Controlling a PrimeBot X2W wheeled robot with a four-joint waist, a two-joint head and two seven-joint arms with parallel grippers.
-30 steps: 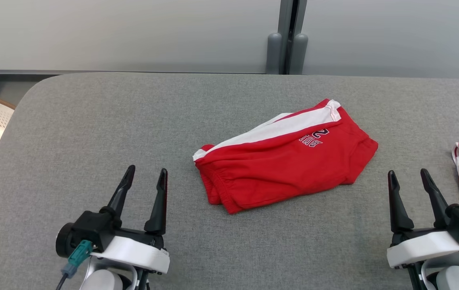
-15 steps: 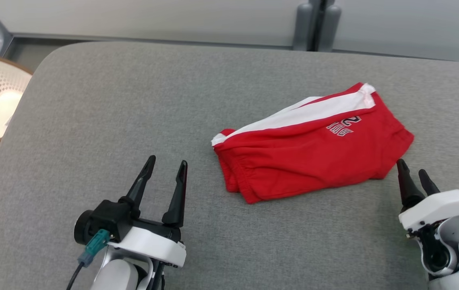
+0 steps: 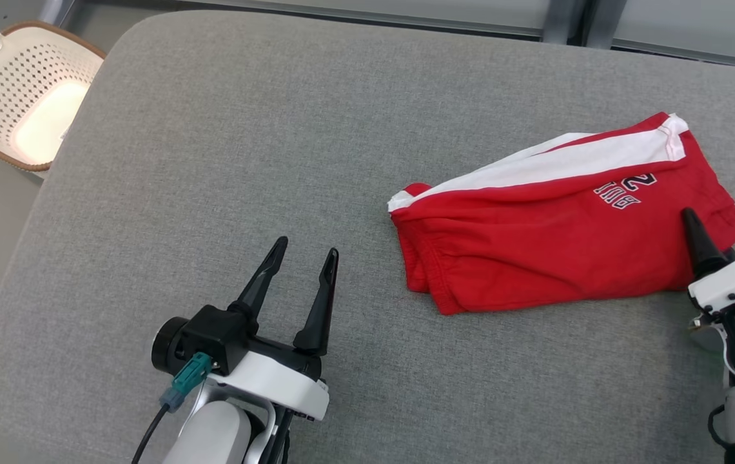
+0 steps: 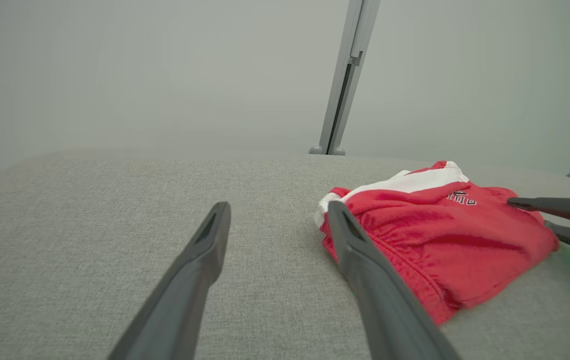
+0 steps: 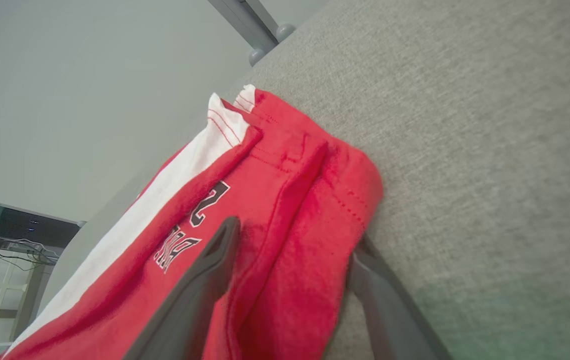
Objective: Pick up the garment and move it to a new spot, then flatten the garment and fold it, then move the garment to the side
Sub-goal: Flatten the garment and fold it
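Perforated basket (image 3: 0,84) beside the table (image 3: 213,161) — well apart from the garment (image 3: 554,245).

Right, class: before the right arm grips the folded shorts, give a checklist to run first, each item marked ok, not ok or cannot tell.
1. Shorts folded, lying flat on the table: ok.
2. Right gripper jaws open, astride the shorts' edge: ok.
3. One jaw under every layer: cannot tell.
4. Left gripper open, apart from the shorts: ok.
5. Basket off the table, out of the path: ok.
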